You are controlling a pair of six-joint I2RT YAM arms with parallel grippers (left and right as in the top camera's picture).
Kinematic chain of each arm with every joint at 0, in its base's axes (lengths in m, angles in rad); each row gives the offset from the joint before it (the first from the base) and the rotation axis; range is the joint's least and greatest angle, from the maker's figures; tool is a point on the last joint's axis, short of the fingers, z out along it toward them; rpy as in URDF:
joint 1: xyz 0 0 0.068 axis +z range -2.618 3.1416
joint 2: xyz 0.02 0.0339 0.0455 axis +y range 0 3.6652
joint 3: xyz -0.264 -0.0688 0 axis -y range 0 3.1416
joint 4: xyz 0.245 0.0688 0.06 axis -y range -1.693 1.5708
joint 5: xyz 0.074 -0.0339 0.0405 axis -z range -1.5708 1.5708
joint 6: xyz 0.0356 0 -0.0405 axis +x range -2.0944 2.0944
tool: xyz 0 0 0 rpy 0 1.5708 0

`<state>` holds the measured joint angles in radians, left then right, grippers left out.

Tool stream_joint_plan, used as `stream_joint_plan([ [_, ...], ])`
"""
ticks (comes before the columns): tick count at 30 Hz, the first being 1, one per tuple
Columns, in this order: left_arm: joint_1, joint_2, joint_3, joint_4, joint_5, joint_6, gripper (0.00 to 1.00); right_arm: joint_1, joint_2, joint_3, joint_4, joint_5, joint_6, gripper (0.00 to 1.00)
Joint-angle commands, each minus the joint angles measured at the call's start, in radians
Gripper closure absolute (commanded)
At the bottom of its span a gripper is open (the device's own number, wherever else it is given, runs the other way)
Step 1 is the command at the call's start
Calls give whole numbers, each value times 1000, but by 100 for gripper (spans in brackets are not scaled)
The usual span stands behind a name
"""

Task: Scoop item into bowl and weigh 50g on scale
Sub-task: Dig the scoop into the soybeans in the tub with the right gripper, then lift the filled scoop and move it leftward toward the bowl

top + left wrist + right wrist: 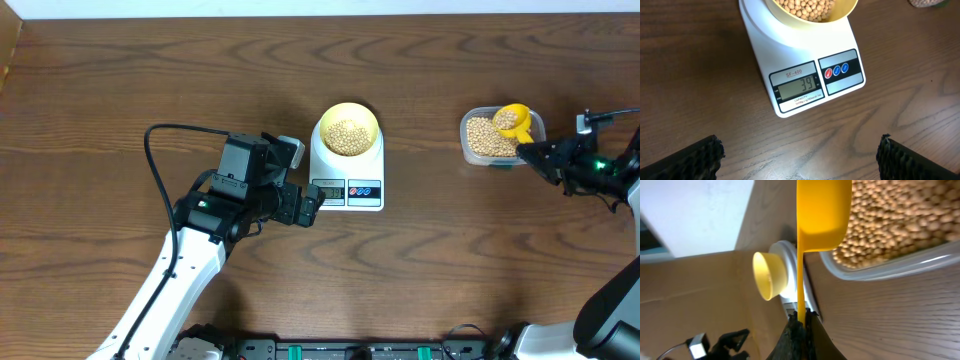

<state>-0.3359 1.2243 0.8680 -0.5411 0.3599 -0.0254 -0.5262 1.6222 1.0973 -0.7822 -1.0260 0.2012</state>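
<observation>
The left arm (190, 250) slants from the near edge toward the middle. The left gripper (308, 206) points right, fingers (687, 160) spread wide apart. The right arm (612, 295) comes in at the right edge. The right gripper (530, 153) points left, pinched tight on a scoop handle (800, 280).

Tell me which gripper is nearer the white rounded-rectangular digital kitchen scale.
Left. The left gripper, jaws open, sits just beside the white digital kitchen scale, at its display end. The right gripper, jaws shut on the yellow long-handled plastic scoop, is far off by the clear rectangular plastic tub.
</observation>
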Motion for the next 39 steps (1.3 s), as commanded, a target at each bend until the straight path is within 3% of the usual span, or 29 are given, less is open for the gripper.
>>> stream_joint_plan([
  [1, -2, 4, 2, 1, -10, 3, 0, -5, 7, -2, 0, -135, -16, 99],
  [13, -2, 4, 2, 1, -10, 3, 0, 42, 7, -2, -23, -215, -16, 99],
  [39, -2, 4, 2, 1, -10, 3, 0, 368, 7, -2, 12, -338, -14, 99],
])
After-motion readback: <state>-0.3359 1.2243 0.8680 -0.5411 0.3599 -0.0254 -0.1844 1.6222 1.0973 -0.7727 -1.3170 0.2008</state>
